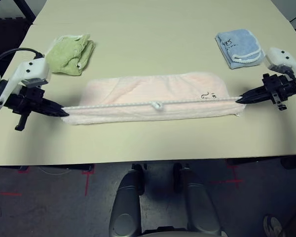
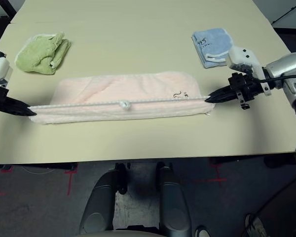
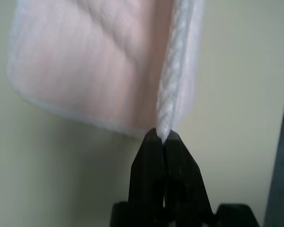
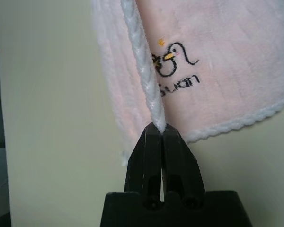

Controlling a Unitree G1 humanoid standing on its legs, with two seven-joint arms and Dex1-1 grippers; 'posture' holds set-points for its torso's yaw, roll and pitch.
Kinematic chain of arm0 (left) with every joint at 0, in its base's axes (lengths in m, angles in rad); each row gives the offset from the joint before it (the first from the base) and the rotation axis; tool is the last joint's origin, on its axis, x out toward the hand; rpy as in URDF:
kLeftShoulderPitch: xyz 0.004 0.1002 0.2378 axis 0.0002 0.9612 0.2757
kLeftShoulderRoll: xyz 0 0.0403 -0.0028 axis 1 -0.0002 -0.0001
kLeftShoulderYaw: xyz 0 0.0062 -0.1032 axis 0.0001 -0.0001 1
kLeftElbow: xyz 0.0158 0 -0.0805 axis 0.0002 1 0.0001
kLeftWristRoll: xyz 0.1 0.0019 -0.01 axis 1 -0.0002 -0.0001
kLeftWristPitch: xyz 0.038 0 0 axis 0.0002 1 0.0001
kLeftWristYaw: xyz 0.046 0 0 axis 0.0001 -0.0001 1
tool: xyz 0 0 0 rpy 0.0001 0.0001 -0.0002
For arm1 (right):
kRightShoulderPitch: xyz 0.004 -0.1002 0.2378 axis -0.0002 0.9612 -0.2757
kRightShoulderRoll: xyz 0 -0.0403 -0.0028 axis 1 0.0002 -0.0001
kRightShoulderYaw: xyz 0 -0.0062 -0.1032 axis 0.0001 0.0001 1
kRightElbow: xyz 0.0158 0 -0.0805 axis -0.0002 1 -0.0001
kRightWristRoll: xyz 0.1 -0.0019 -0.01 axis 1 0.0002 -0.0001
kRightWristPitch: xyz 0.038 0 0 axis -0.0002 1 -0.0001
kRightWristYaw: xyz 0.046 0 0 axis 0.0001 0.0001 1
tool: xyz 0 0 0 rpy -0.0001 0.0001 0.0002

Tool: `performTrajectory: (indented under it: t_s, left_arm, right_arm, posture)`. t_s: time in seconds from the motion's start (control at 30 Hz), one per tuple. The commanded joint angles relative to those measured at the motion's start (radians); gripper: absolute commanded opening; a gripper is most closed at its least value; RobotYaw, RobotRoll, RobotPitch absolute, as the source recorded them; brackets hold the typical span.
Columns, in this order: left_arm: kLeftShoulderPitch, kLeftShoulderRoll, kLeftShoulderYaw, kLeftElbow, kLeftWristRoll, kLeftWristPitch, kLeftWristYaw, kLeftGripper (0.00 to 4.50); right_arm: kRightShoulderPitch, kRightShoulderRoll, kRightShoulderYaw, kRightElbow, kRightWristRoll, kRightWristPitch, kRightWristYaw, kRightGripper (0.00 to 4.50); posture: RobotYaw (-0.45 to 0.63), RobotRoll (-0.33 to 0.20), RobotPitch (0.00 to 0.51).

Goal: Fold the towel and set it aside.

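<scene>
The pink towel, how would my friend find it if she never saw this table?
Look at the big beige table. Across its middle lies the pink towel, stretched long between the left hand and the right hand. It is the biggest cloth, with white edging, unlike the small green towel and blue towel behind it.

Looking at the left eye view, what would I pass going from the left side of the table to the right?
left gripper → green towel → pink towel with its small loop → blue towel → right gripper.
</scene>
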Motion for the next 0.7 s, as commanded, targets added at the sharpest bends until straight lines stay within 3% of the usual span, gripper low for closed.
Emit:
performTrajectory:
  t_s: [0.03,0.3,0.7]
  left_arm:
    - [-0.026,-0.043,0.073,0.092,0.100,-0.016,0.023,0.03]
    - [-0.072,-0.141,0.175,0.174,0.210,-0.017,0.068,0.03]
    - [-0.115,-0.184,0.238,0.275,0.330,-0.092,0.135,0.03]
  right_arm:
    - [-0.003,0.007,-0.076,0.105,-0.133,-0.054,-0.046,0.00]
    - [-0.009,0.080,-0.230,0.184,-0.275,-0.113,-0.212,0.00]
    - [-0.042,0.173,-0.395,0.199,-0.364,-0.142,-0.379,0.00]
  posture:
    - [-0.04,0.000,0.271]
    - [-0.05,0.000,0.302]
    - [-0.05,0.000,0.292]
